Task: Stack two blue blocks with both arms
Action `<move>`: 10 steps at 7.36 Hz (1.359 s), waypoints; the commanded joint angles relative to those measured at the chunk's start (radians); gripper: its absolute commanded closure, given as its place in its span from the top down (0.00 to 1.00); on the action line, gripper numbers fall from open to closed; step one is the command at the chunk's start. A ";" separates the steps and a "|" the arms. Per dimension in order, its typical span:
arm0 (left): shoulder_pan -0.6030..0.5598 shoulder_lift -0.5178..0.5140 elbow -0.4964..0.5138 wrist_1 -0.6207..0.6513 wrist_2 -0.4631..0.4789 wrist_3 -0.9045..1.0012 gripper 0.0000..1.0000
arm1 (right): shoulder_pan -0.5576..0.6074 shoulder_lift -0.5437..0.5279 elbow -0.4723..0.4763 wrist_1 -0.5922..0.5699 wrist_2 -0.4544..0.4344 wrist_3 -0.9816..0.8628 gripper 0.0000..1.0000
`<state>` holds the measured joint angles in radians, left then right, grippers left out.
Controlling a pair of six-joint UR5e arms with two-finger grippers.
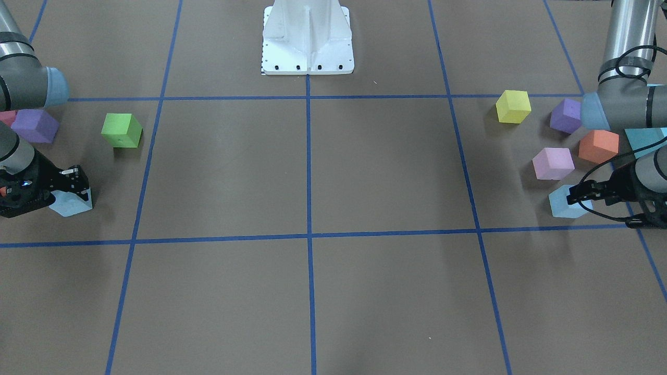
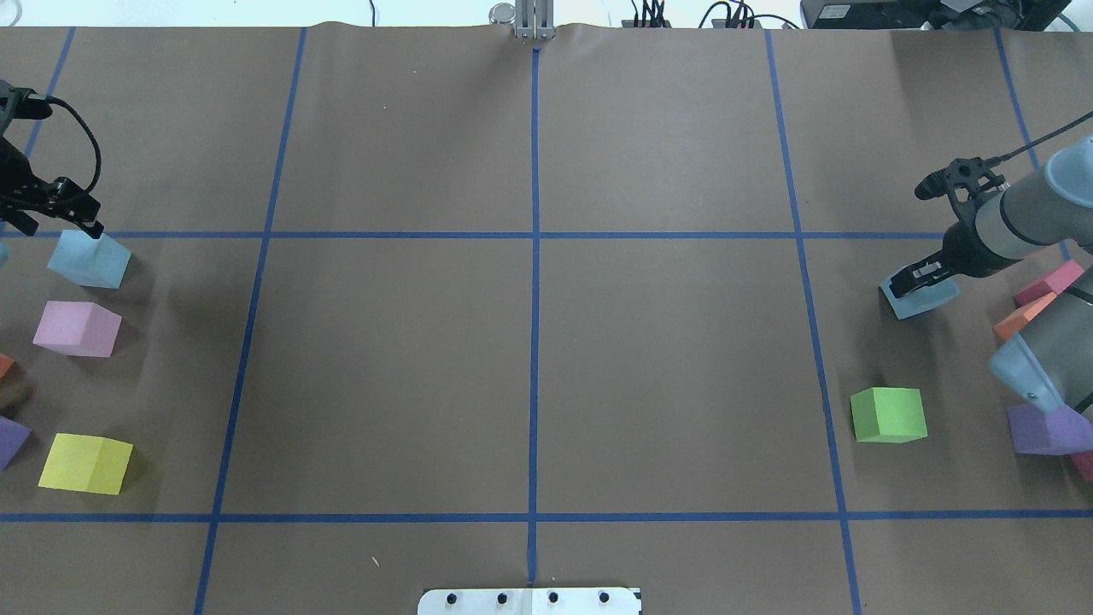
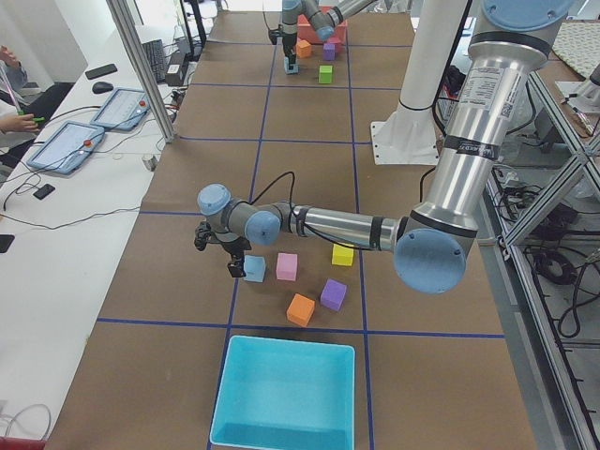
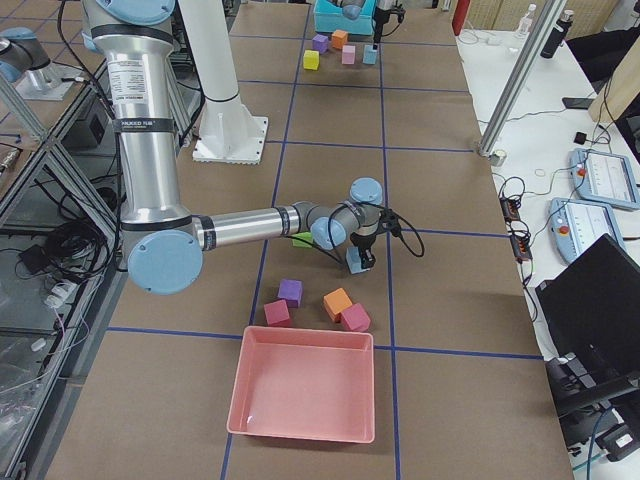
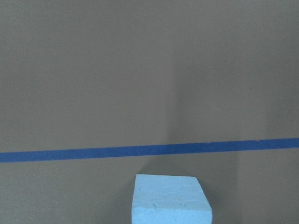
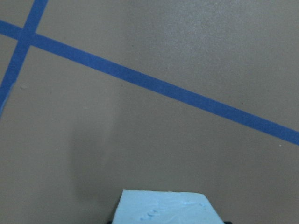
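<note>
One pale blue block point(image 2: 88, 259) sits on the table at the far left, beside the pink cube. My left gripper point(image 2: 55, 229) hovers just above its far edge with the fingers apart; it also shows in the front view point(image 1: 581, 194) over the block point(image 1: 567, 204). The left wrist view shows only this block point(image 5: 170, 200) below, with no fingers. The other blue block point(image 2: 918, 296) is at the far right. My right gripper point(image 2: 914, 278) is down around it, and dark finger edges press both sides of the block point(image 6: 163, 207) in the right wrist view.
Pink point(image 1: 553, 163), orange point(image 1: 598, 146), purple point(image 1: 566, 115) and yellow point(image 1: 513, 107) cubes lie by the left arm. Green point(image 1: 122, 130) and purple point(image 1: 35, 125) cubes lie by the right arm. A turquoise bin point(image 3: 284, 394) and a pink bin point(image 4: 303, 395) stand at the table ends.
</note>
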<state>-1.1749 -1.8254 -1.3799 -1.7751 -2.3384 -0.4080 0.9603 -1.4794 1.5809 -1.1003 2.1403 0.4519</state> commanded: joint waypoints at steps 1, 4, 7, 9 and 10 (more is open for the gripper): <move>0.001 0.020 0.004 -0.032 0.001 -0.008 0.98 | 0.000 0.071 0.033 -0.085 0.003 0.022 0.53; 0.003 0.041 -0.008 -0.046 -0.002 -0.052 0.98 | -0.003 0.264 0.143 -0.425 0.001 0.071 0.53; 0.044 0.063 -0.005 -0.118 0.001 -0.121 0.97 | -0.119 0.402 0.137 -0.452 -0.022 0.313 0.53; 0.058 0.063 0.009 -0.118 0.002 -0.121 0.93 | -0.197 0.506 0.119 -0.495 -0.080 0.437 0.53; 0.058 0.063 0.009 -0.118 0.001 -0.121 0.76 | -0.224 0.557 0.093 -0.500 -0.097 0.489 0.53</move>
<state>-1.1203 -1.7627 -1.3741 -1.8922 -2.3368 -0.5273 0.7778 -0.9911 1.6998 -1.5855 2.0703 0.8645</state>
